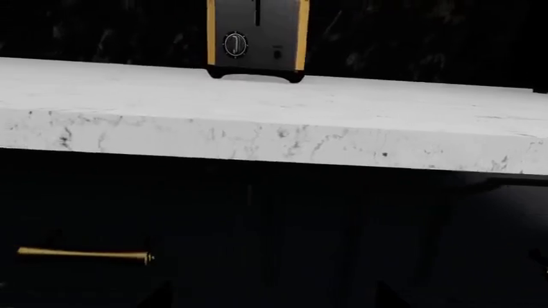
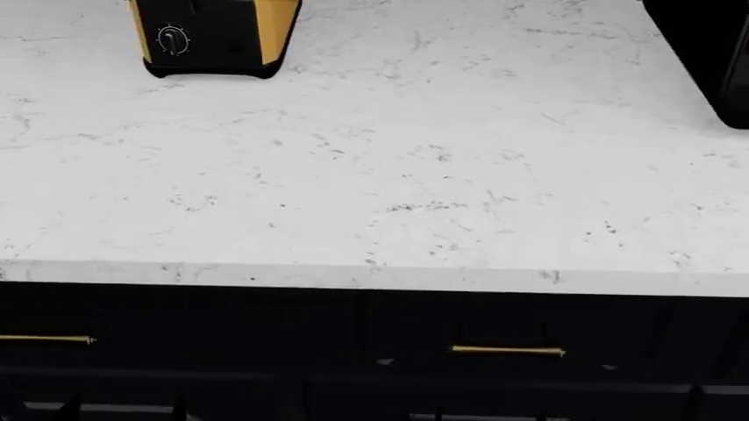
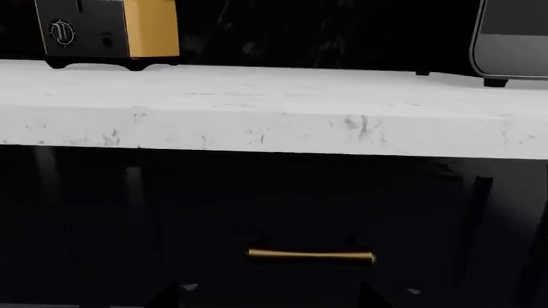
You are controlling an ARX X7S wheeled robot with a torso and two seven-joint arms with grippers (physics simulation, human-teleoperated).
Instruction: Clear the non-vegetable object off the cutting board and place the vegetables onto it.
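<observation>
The cutting board, the vegetables and the non-vegetable object are all out of view. Both arms hang low in front of the dark cabinet, below the counter's edge. In the left wrist view only the two dark tips of my left gripper (image 1: 272, 298) show, spread wide with nothing between them. My right gripper (image 3: 269, 296) looks the same in the right wrist view: its tips are far apart and empty, facing a drawer front.
A white marble counter (image 2: 374, 175) spans the head view. A black and yellow toaster (image 2: 210, 35) stands at its back left, and a dark appliance (image 2: 702, 61) at its back right. The dark drawers below have brass handles (image 2: 507, 351).
</observation>
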